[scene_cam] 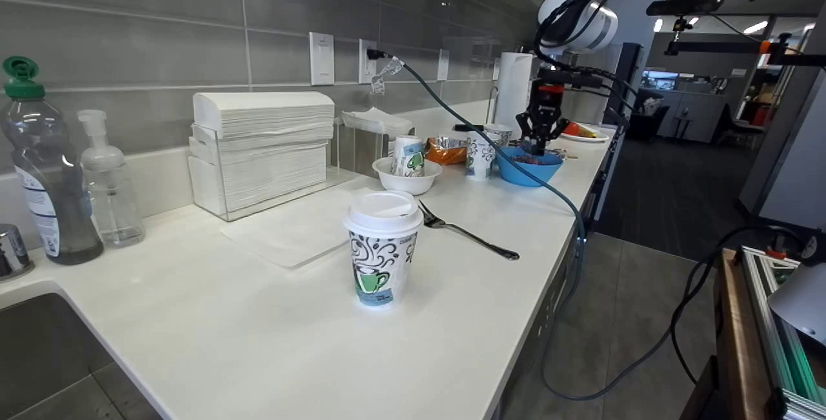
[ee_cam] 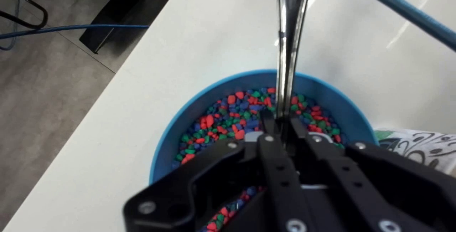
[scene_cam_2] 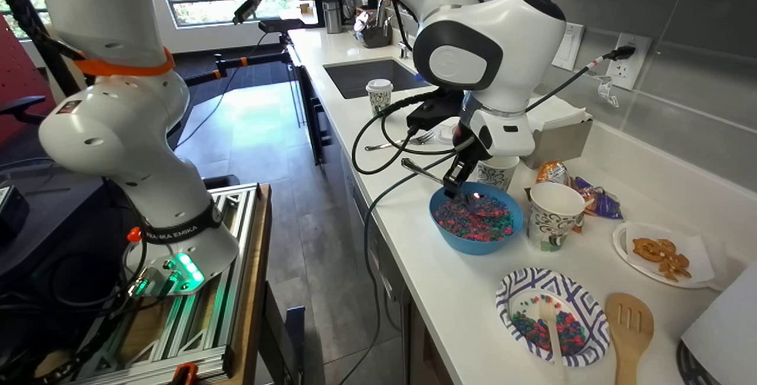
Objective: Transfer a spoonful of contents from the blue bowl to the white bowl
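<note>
Currently, the pincer (ee_cam: 282, 122) pinches a metal spoon (ee_cam: 291, 39) by its handle above multicolored gravel (ee_cam: 209, 120) in the blue bowl (scene_cam_2: 473, 247), on the desk (scene_cam: 290, 330); in an exterior view, the white bowl (scene_cam: 406, 185) sits apart.

In my wrist view the gripper (ee_cam: 283, 125) is blurred, blocking much of the blue bowl (ee_cam: 245, 81) and hiding the lower end of the metal utensil (ee_cam: 290, 46), whose handle is cut off at the top edge. In an exterior view the coloured bits (scene_cam: 535, 160) are too small for me to separate, and a paper cup (scene_cam: 408, 157) hides much of the inside of the white bowl (scene_cam: 408, 184). In an exterior view I lose the end of the wooden spatula (scene_cam_2: 631, 321) past the bottom edge and part of the white roll (scene_cam_2: 727, 326) past the right.
</note>
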Controlling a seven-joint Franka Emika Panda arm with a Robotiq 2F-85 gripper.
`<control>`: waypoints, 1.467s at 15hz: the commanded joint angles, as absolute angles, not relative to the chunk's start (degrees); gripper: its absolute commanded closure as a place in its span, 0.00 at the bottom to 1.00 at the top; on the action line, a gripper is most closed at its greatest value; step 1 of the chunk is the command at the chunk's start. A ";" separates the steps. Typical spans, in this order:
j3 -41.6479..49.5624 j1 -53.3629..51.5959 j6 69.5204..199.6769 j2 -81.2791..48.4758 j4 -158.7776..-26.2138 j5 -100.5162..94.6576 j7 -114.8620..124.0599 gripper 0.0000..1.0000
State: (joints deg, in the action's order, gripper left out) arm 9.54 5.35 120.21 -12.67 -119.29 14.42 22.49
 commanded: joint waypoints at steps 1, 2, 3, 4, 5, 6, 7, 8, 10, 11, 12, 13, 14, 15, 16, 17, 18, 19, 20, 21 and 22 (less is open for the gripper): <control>9.70 5.88 119.56 -9.36 -121.18 12.98 24.09 0.97; 9.86 6.05 119.49 -8.98 -121.10 12.79 24.36 0.97; 9.98 6.26 119.41 -8.66 -121.04 12.75 24.48 0.97; 10.19 6.47 119.26 -8.40 -120.94 12.52 24.69 0.97; 10.41 6.76 118.90 -8.15 -120.77 12.41 24.91 0.97; 10.59 7.04 118.82 -7.92 -120.68 12.37 25.01 0.97; 10.83 7.31 118.79 -7.78 -120.55 12.13 25.19 0.97; 11.09 7.69 118.68 -7.65 -120.29 12.07 25.21 0.97; 11.52 8.52 118.18 -7.53 -119.67 12.56 24.80 0.97; 11.74 8.88 117.84 -7.48 -119.40 12.59 24.74 0.97; 11.97 9.34 117.47 -7.51 -118.98 12.70 24.65 0.97; 12.19 9.74 117.15 -7.63 -118.54 12.85 24.56 0.97; 12.42 10.12 116.75 -7.82 -118.03 12.99 24.34 0.97; 12.62 10.40 116.37 -7.99 -117.57 12.98 24.35 0.97; 12.76 10.75 115.88 -8.22 -117.07 13.20 24.20 0.97; 12.93 11.05 115.67 -8.40 -116.66 13.17 24.21 0.97; 13.11 11.37 115.20 -8.60 -116.20 13.12 24.17 0.97; 13.29 11.70 114.52 -8.86 -115.56 13.32 24.05 0.97; 13.47 12.04 113.97 -9.11 -114.97 13.38 24.00 0.97; 13.68 12.40 113.46 -9.40 -114.36 13.40 23.88 0.97; 13.87 12.73 113.02 -9.70 -113.79 13.54 23.72 0.97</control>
State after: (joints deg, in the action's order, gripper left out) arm 13.33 11.81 116.15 -8.58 -116.37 13.54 23.62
